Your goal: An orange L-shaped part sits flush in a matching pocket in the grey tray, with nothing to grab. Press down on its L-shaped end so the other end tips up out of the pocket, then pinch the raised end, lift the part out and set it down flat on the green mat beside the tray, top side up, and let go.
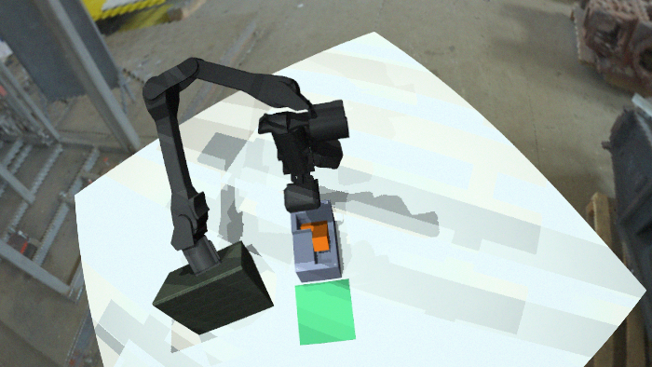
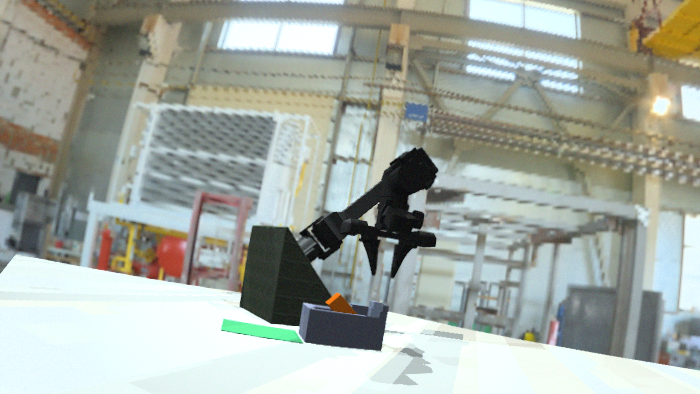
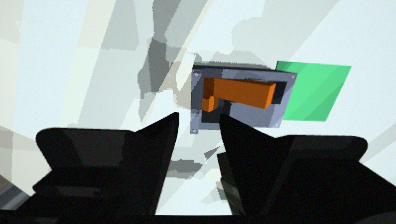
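Observation:
The orange L-shaped part [image 1: 320,244] [image 2: 340,304] [image 3: 245,93] stands tilted in the grey tray [image 1: 319,274] [image 2: 344,329] [image 3: 196,90]. Its straight end, toward the mat, sticks up above the rim; its L-shaped end is down in the pocket. The green mat [image 1: 326,313] [image 2: 260,332] [image 3: 316,92] lies beside the tray, bare. My gripper [image 2: 383,275] [image 3: 199,117] is open and empty, its fingertips pointing down, well above the tray's end farther from the mat. It does not touch the part. In the top view the fingertips are hidden.
The dark base block [image 1: 214,293] [image 2: 275,275] of the arm stands on the table beside the tray and mat. The tray's walls [image 2: 377,310] stand around the pocket. The white table's edge lies beyond the arm in the top view.

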Available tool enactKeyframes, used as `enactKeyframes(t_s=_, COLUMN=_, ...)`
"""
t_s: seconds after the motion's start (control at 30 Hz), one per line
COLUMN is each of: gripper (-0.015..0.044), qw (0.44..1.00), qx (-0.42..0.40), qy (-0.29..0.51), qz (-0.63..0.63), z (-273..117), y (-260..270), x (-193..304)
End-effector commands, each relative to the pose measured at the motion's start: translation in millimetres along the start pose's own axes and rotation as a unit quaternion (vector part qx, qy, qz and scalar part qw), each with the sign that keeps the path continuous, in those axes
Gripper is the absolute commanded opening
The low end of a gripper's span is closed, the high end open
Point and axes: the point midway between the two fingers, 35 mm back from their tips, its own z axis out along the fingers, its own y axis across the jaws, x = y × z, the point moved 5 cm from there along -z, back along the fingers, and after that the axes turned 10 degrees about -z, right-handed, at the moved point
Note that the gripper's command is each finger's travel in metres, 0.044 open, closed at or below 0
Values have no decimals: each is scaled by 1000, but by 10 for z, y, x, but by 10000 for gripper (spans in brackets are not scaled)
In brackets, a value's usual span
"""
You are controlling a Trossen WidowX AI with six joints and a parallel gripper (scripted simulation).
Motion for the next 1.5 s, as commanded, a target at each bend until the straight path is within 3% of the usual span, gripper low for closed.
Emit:
enactKeyframes(t_s=0.0, gripper=180, qw=1000, qx=0, qy=-1, qz=3, z=-1, y=-1, x=-2)
enactKeyframes(t_s=0.3, gripper=180, qw=1000, qx=0, qy=-1, qz=3, z=-1, y=-1, x=-2)
enactKeyframes(t_s=0.33, gripper=206, qw=1000, qx=0, qy=-1, qz=-4, z=-1, y=-8, x=-3)
enactKeyframes(t_s=0.43, gripper=280, qw=998, qx=1, qy=0, qz=-63, z=-3, y=-67, x=-7)
enactKeyframes(t_s=0.57, gripper=280, qw=976, qx=3, qy=2, qz=-216, z=-10, y=-219, x=-12)
enactKeyframes(t_s=0.77, gripper=280, qw=891, qx=2, qy=6, qz=-453, z=-17, y=-466, x=0)
enactKeyframes(t_s=1.0, gripper=280, qw=726, qx=-4, qy=8, qz=-688, z=-20, y=-740, x=43)
enactKeyframes(t_s=1.47, gripper=280, qw=706, qx=-4, qy=8, qz=-708, z=100, y=-767, x=46)
